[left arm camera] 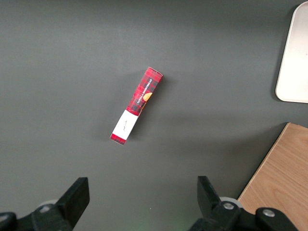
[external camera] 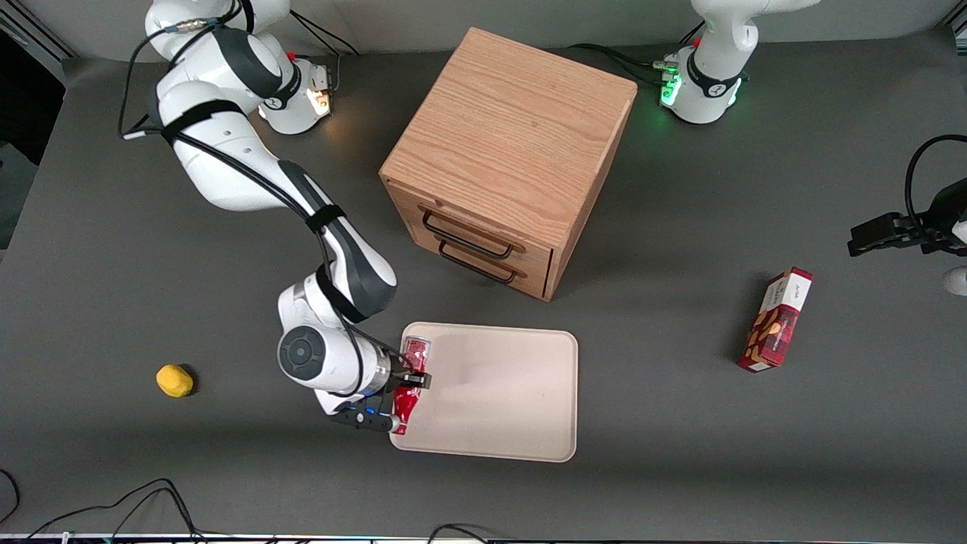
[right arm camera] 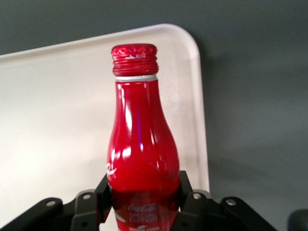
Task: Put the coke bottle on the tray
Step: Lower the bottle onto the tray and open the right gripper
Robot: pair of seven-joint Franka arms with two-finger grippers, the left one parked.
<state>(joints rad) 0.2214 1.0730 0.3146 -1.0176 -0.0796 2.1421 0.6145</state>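
Over the working arm's end of the large pale beige rectangular tray point(external camera: 498, 393), the slim red metal coke bottle point(right arm camera: 142, 159) is clamped by the black two-finger gripper point(external camera: 399, 399).

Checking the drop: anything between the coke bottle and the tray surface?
Nothing visible. The gripper holds the coke bottle over the tray at its edge toward the working arm; the tray surface around it is bare.
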